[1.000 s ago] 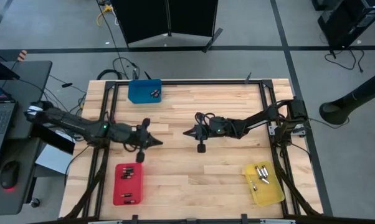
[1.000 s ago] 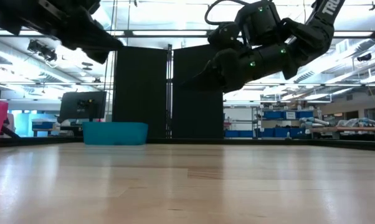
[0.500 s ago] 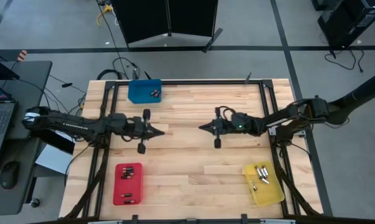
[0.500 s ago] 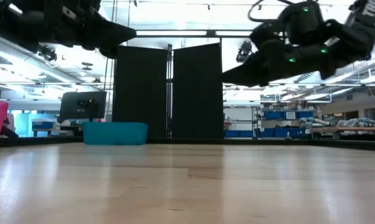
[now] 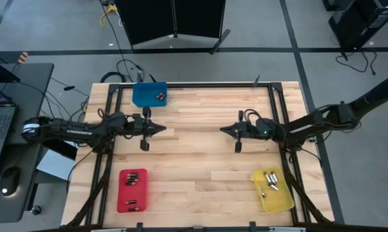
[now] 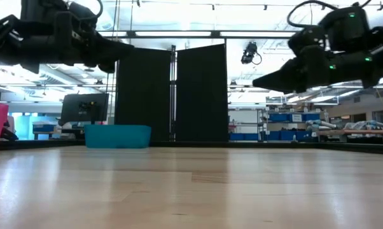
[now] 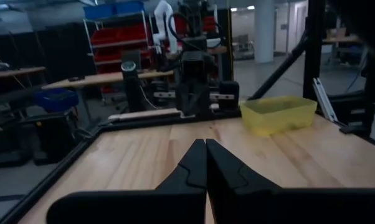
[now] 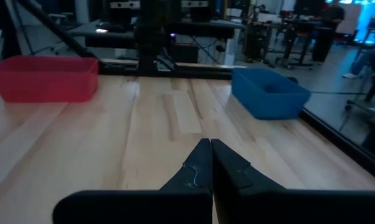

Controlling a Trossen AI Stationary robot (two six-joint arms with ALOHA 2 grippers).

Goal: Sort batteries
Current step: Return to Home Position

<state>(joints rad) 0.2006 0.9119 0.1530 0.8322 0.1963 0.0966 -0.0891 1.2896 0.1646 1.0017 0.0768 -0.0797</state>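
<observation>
High view first: the batteries (image 5: 159,96) all seem to be binned. A few sit in the blue tray (image 5: 141,94) at the far left corner, two little clusters in the red tray (image 5: 122,192) at the near left, and a handful of silvery ones in the yellow tray (image 5: 281,200) at the near right. Every cell I can make out is inside a tray. They're too tiny for me to tell whether each one is in the right tray, though.

Both arms reach in over the middle of the table (image 5: 200,167), tips facing each other and well apart. The left gripper (image 5: 163,129) is pinched closed with nothing in it. The left wrist view shows the two fingers (image 7: 194,165) pressed flat together. Same for the right gripper (image 5: 222,128), clamped tight on nothing.

I'd say the sorting is basically done and what's left is parking the arms.

What could go wrong? Not much, honestly. In the low view both grippers hang well above the wood, so clipping a tray looks unlikely. But if an arm drops low on the way home, it could nudge the blue or yellow tray and spill cells. A mis-sorted cell would also go unnoticed now.
</observation>
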